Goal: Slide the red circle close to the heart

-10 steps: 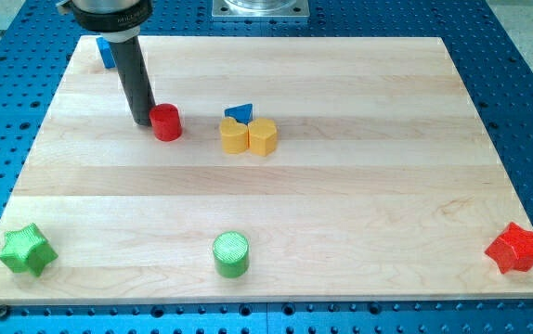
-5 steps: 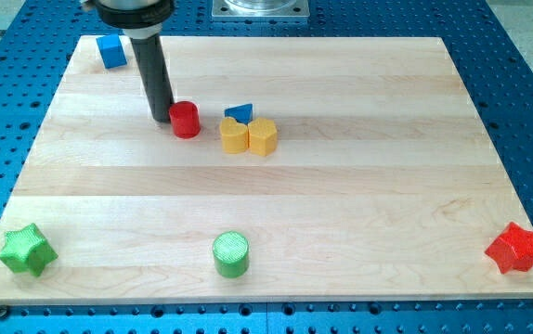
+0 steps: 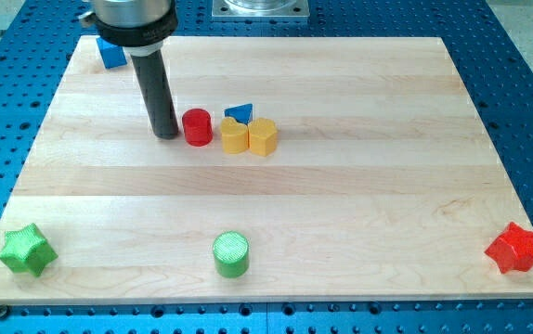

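Finding 1: the arm carries no fingers, so there is nothing to be open or closed and nothing is held; it ends in a straight dark rod. My tip (image 3: 166,135) rests on the table (image 3: 359,204) in its upper left part, nearer the top edge than the bottom.

Finding 2: the red circle (image 3: 197,127) stands just to the view's right of my tip. Whether the two touch cannot be told; any gap between them is very thin.

Finding 3: just to the view's right of the red circle lies a yellow block (image 3: 235,135) with a lobed outline, apparently the heart. The red circle is close beside it, near touching. A second yellow block (image 3: 263,136) sits against the first on its right side. A small blue triangular block (image 3: 240,113) lies just behind the yellow pair, toward the top edge.

Finding 4: a blue block (image 3: 110,55) sits at the top left corner of the table, partly hidden behind the rod's upper body; its shape cannot be made out.

Finding 5: a green star (image 3: 27,250) occupies the bottom left corner. A green cylinder (image 3: 231,254) stands near the bottom edge, left of its middle. A red star (image 3: 514,248) occupies the bottom right corner.
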